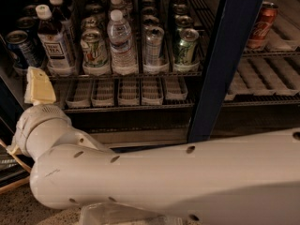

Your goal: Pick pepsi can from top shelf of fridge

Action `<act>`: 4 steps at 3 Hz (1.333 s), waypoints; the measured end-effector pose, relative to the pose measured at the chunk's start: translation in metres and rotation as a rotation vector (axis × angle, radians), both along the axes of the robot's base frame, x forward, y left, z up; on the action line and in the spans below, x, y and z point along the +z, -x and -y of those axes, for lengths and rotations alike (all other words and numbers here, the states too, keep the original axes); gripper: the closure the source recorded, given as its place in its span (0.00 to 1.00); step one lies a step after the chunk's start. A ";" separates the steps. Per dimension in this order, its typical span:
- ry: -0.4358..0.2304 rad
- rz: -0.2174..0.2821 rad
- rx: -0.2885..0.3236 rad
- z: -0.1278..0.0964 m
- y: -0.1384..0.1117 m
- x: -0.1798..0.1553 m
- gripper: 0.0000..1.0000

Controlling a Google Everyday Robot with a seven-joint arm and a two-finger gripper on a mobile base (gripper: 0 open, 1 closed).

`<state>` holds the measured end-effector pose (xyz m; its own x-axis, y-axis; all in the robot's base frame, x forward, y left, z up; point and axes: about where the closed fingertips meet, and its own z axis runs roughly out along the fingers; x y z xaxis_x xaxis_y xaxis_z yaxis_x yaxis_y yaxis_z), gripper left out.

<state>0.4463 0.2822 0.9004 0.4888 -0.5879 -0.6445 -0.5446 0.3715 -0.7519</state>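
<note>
You will find the pepsi can (19, 49) upright at the far left end of the top shelf (126, 74) of the fridge (140, 123), front of its row. Just to its right stands a tea bottle (55, 43). Further right along the same front edge are a green-white can (95, 50), a water bottle (122, 41), a silver can (153, 46) and a green can (186, 46). A dark blue door post (225, 64) divides the view; a red can (260, 26) sits on the shelf to its right. The gripper (40, 86) is below the pepsi can and slightly to its right, at the level of the lower rack (126, 108), not touching the can. It is wide open. The white arm (164, 182) crosses the near foreground.
</note>
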 end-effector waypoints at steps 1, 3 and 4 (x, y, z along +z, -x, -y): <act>-0.108 -0.022 0.013 -0.008 -0.029 0.005 0.00; -0.275 -0.032 0.093 -0.033 -0.091 0.006 0.00; -0.284 -0.013 0.160 -0.053 -0.105 0.006 0.00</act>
<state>0.5509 0.3352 0.9066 0.5514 -0.3001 -0.7784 -0.6220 0.4740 -0.6233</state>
